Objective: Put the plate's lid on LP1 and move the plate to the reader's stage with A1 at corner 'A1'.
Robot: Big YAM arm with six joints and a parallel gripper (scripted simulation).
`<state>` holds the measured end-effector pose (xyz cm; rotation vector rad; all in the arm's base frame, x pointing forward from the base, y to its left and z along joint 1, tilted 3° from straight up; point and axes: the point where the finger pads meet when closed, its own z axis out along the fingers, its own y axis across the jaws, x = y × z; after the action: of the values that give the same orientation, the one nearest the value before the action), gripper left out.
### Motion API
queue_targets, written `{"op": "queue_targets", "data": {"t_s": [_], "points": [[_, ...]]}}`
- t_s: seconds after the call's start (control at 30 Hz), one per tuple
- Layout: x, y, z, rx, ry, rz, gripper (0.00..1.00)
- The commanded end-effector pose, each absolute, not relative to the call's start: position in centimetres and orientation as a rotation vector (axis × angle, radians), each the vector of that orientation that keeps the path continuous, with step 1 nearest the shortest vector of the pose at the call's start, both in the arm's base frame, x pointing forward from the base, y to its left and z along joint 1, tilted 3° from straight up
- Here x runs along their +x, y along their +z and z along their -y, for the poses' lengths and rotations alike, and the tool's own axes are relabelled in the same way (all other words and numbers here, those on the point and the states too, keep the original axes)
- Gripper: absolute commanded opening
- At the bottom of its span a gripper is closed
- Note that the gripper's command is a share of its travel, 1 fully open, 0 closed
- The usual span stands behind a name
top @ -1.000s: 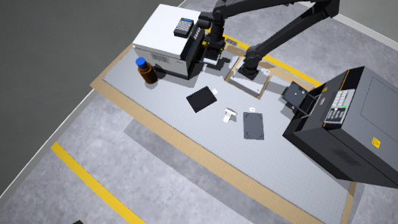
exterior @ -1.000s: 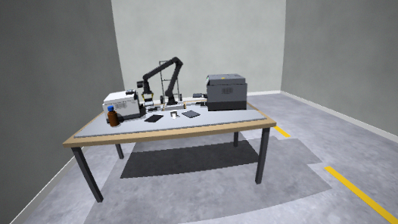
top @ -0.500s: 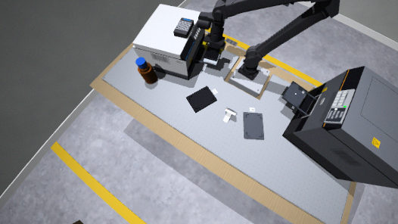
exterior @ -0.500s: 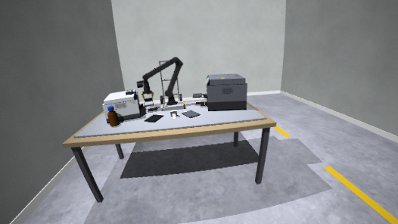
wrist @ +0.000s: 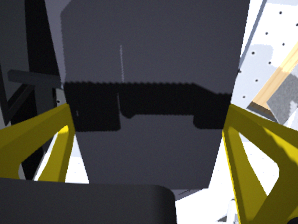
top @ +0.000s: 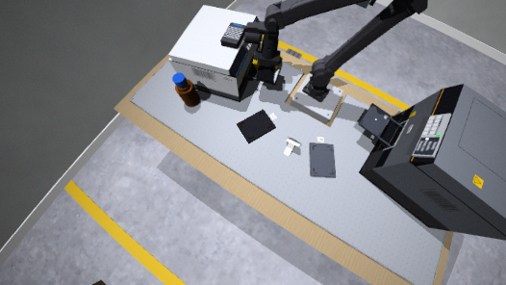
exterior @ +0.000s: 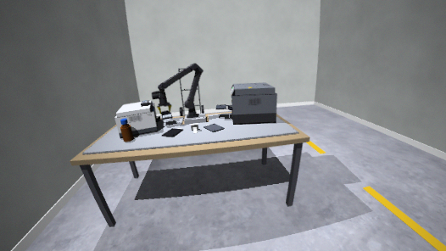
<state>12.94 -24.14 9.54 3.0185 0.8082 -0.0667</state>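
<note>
Amber bottle with a blue cap [top: 188,91] [exterior: 126,131] stands upright beside the white box-shaped dispenser [top: 212,40] [exterior: 137,116] in the top view, loose on the grey-topped desk [top: 216,140] [exterior: 220,148]. A wide swing of the arm could knock it over. The hand [top: 267,67] [exterior: 164,111] [wrist: 148,111] is at the dispenser's open side; the dark reader [top: 462,159] [exterior: 254,102] waits at the far end, its black stage [top: 375,120] sticking out. Two dark rectangular pads lie between them (their labels are too small to read, so mistaking N1 for LP1 is a risk).

Exterior view: a flat piece with a pale lower side hangs under the hand, apparently above the dispenser's stage.

Wrist view: the yellow fingers stand wide, closed on the edges of a dark grey flat slab [wrist: 150,155], which I take for the lid. Whether the plate is beneath it, I cannot tell; if the grip sits too low, the plate could come along and then drop. Uneven finger contact could tilt the slab, leaving it perched on a locator rather than seated.
</note>
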Motion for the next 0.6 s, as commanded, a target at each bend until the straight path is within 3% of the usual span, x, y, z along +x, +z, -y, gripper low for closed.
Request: {"op": "queue_targets", "data": {"t_s": [0.0, 0.57], "points": [[15.1, 11.1, 26.4, 2.947, -0.041, -0.883, 0.85], [16.2, 11.1, 26.2, 2.854, -0.042, -1.145, 0.85]]}}
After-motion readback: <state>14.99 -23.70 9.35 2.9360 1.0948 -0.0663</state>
